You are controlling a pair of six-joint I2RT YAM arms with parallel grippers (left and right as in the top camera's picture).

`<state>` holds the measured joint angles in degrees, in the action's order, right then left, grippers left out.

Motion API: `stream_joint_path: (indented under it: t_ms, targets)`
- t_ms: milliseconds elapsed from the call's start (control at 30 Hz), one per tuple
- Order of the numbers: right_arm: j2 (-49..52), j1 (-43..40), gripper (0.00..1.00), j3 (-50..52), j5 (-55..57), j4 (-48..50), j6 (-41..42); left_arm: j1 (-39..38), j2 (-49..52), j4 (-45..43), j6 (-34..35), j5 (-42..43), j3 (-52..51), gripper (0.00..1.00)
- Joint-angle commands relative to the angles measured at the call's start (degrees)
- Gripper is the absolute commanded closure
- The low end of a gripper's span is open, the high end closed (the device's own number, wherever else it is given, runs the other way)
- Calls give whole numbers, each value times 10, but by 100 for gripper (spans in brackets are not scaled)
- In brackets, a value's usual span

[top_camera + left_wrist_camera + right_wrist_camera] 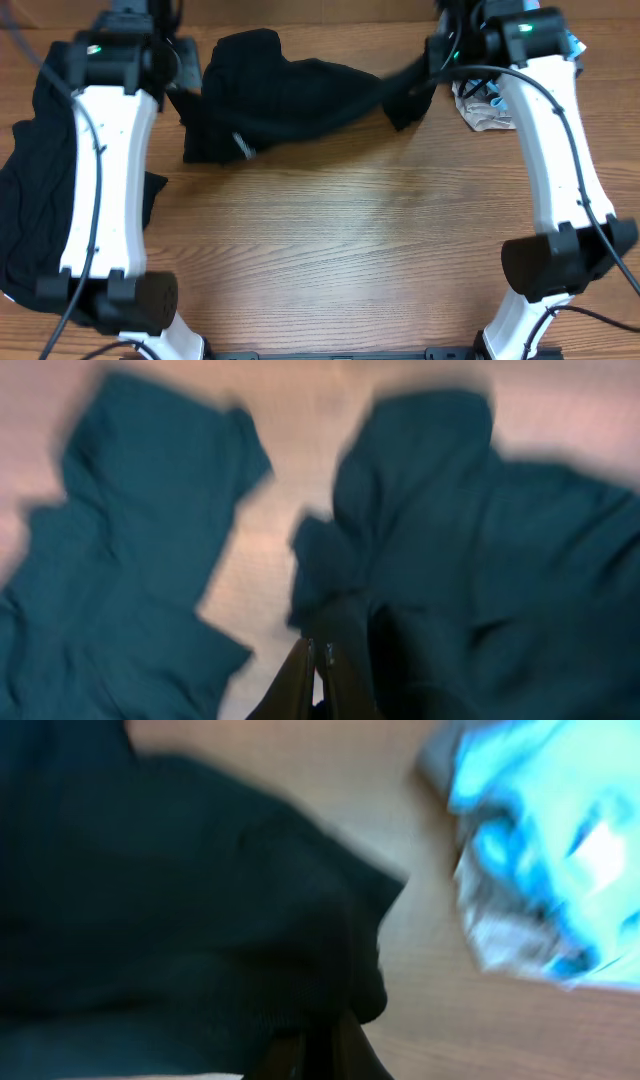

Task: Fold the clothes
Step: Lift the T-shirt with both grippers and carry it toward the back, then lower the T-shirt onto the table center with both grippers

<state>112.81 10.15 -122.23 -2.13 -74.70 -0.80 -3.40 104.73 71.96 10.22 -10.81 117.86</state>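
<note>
A black shirt (285, 95) with a small white label lies crumpled across the far middle of the table. My left gripper (186, 72) is at the shirt's left edge. In the blurred left wrist view its fingers (320, 652) are pressed together, with a fold of the shirt (450, 560) bunched at their tips. My right gripper (437, 62) is at the shirt's right end, which is pulled out toward it. In the right wrist view its fingers (318, 1055) are closed on the shirt's edge (200, 920).
A pile of more black clothes (30, 200) lies along the left edge under the left arm, and it also shows in the left wrist view (130, 560). A light blue printed and beige garment (485, 105) lies at the far right (540, 840). The wood table (350, 240) is bare toward the front.
</note>
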Motion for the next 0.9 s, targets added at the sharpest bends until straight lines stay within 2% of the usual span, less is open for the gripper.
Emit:
stream_joint_path:
  t_ms: [0,133,267,667,767,867]
  targets:
    - [-16,-3,96,16,-31,-16,10,-4,6,21,16,30,-21,96]
    - [-25,-3,96,15,-60,-58,22,-4,1,63,16,41,-23,96]
    - [-36,-3,96,15,-70,-116,48,-5,-4,107,16,113,-23,96]
    - [-106,-2,96,20,-65,-224,121,-29,-37,244,20,104,-28,95]
    - [-149,0,96,56,-55,-224,153,-45,-74,243,36,98,-49,95]
    - [-207,0,96,137,-35,-218,185,-57,-121,232,64,87,-97,96]
